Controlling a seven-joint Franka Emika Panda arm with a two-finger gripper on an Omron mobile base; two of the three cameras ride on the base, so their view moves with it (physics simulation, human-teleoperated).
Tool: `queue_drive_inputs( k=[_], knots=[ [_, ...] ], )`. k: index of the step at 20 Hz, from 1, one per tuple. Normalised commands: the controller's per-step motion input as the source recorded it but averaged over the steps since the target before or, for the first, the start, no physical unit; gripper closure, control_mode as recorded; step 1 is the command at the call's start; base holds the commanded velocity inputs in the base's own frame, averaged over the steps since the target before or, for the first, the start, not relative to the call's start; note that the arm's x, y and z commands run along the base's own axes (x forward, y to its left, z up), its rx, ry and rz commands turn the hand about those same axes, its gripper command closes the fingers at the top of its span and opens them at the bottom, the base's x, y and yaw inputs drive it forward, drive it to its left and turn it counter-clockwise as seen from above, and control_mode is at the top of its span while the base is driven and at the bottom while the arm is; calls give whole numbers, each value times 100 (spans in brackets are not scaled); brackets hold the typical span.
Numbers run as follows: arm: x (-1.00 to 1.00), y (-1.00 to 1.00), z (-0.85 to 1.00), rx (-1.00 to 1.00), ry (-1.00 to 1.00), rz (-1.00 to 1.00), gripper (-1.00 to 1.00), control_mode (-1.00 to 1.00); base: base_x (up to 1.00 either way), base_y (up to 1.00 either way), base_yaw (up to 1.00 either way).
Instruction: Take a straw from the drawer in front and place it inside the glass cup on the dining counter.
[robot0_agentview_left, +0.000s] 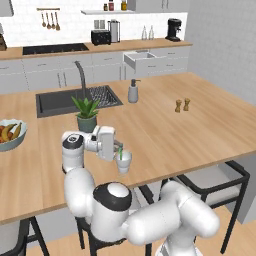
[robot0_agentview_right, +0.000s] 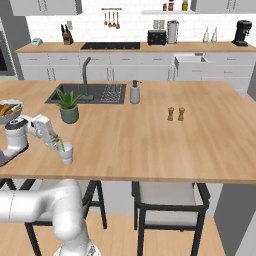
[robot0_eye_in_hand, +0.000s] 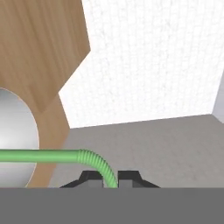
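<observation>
Hand view: gripper (robot0_eye_in_hand: 110, 178) fingers clamped on the straw (robot0_eye_in_hand: 52, 155) — its bent length reaches across the glass cup (robot0_eye_in_hand: 15, 118). Left base view: cup near the dining counter's (robot0_agentview_left: 200, 130) near edge, well in front of a potted plant (robot0_agentview_left: 86, 114); soap bottle (robot0_agentview_left: 133, 91) and two shakers (robot0_agentview_left: 182, 105) farther off — drawer (robot0_agentview_left: 141, 59) open at far cabinets.

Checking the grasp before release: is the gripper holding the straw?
Yes, the hand view shows the gripper shut on the straw, just past its bend.
</observation>
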Motion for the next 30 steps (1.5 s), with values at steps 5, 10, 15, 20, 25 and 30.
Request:
queue_drive_inputs(
  k=[5,10,15,20,25,30],
  knots=[
    [3,-12,-20,0,8,0,-100,-100,0,0,0],
    [14,-16,-8,0,8,0,-100,-100,0,0,0],
    [2,-5,0,0,5,0,-100,-100,0,0,0],
    [13,0,10,8,2,0,-100,-100,0,0,0],
    [35,0,20,16,8,0,-100,-100,0,0,0],
    [25,8,1,21,14,0,-100,-100,0,0,0]
  ],
)
